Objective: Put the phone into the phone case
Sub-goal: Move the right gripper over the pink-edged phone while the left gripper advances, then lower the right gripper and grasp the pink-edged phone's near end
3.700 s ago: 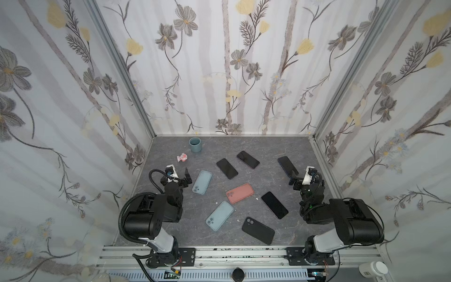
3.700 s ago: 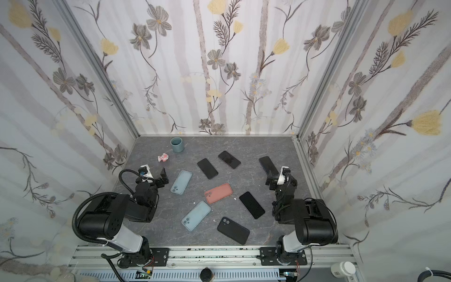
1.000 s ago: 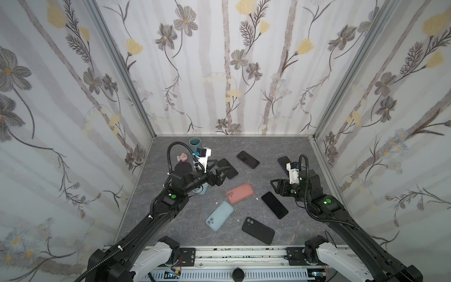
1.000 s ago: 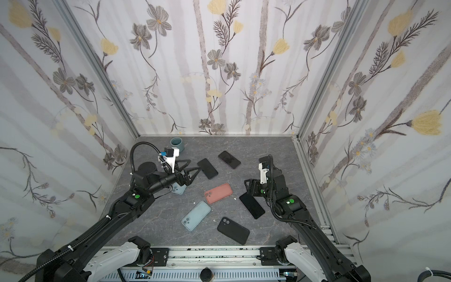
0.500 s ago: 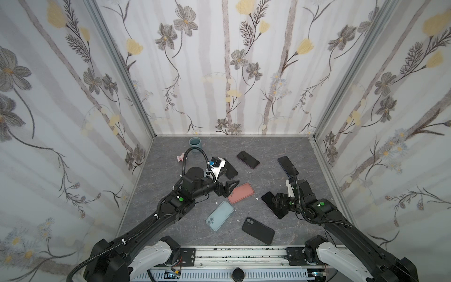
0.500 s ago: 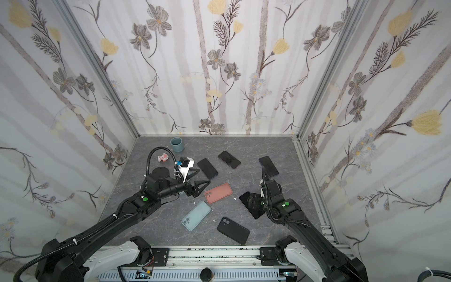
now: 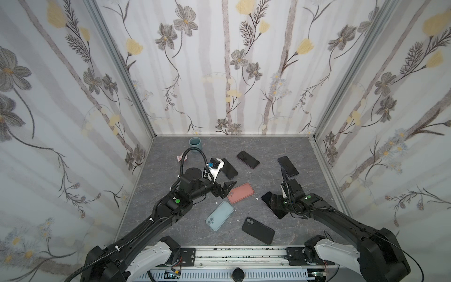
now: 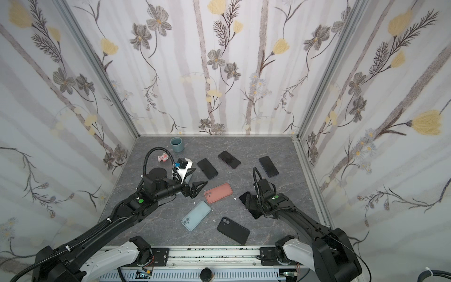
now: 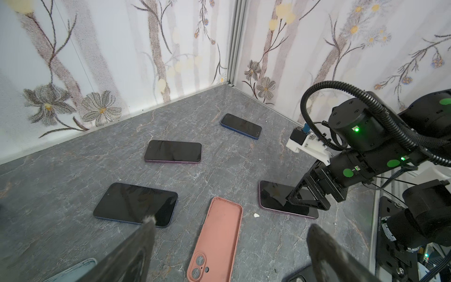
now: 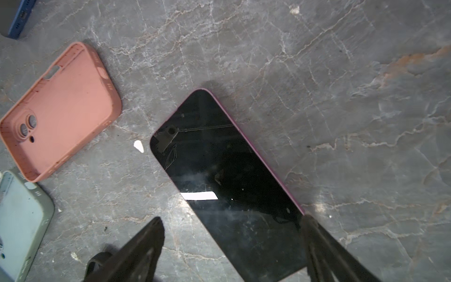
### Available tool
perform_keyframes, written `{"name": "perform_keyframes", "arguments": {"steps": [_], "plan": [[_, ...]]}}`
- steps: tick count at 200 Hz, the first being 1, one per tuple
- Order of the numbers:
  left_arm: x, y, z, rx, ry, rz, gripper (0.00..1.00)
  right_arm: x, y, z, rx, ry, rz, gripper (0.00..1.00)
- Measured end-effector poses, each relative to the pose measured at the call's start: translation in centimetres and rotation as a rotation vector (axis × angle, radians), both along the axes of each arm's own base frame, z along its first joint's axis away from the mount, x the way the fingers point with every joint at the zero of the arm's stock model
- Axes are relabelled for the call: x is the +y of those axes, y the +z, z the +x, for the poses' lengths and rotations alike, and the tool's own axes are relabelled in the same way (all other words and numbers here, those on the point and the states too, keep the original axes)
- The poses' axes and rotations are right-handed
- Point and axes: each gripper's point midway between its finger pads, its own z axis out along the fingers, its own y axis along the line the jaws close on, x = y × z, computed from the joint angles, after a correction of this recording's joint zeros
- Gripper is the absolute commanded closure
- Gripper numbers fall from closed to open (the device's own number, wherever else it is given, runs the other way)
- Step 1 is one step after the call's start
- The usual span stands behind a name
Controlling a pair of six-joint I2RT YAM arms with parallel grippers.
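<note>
Straddling one end of the phone (image 10: 219,171), the right hand (image 10: 231,218) stands wide open and grips nothing: one fingertip (image 10: 311,227) sits at the phone's rim, and its mate hangs clear over bare desk (image 10: 341,97). The phone lies flat, screen up, right of centre in both top views. A narrow bare strip holding a white chip (image 10: 139,146) parts it from the pink case (image 7: 240,193). Open desk runs from the phone to the right wall (image 7: 366,146). The left hand (image 7: 227,189), also open and empty, hangs at the case's left end. In both top views the right hand covers much of the phone. The blue case (image 9: 73,271) is cut off at the lower edge of the left wrist frame.
</note>
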Motion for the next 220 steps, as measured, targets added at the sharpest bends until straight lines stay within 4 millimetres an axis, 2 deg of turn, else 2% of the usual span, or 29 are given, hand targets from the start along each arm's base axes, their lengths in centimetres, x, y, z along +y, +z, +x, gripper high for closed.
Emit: {"name": "perform_keyframes", "arguments": {"steps": [137, 181, 220], "plan": [[-0.1, -0.3, -0.4, 0.004, -0.022, 0.012, 0.02, 1.2, -2.1, -0.3, 0.04, 0.104, -0.17, 0.0], [-0.1, -0.3, -0.4, -0.006, -0.026, 0.022, 0.02, 2.1, -2.2, -0.4, 0.044, 0.138, -0.199, 0.02], [-0.1, -0.4, -0.5, -0.009, -0.027, 0.024, 0.01, 3.5, -1.4, -0.7, 0.053, 0.171, -0.176, 0.0]]}}
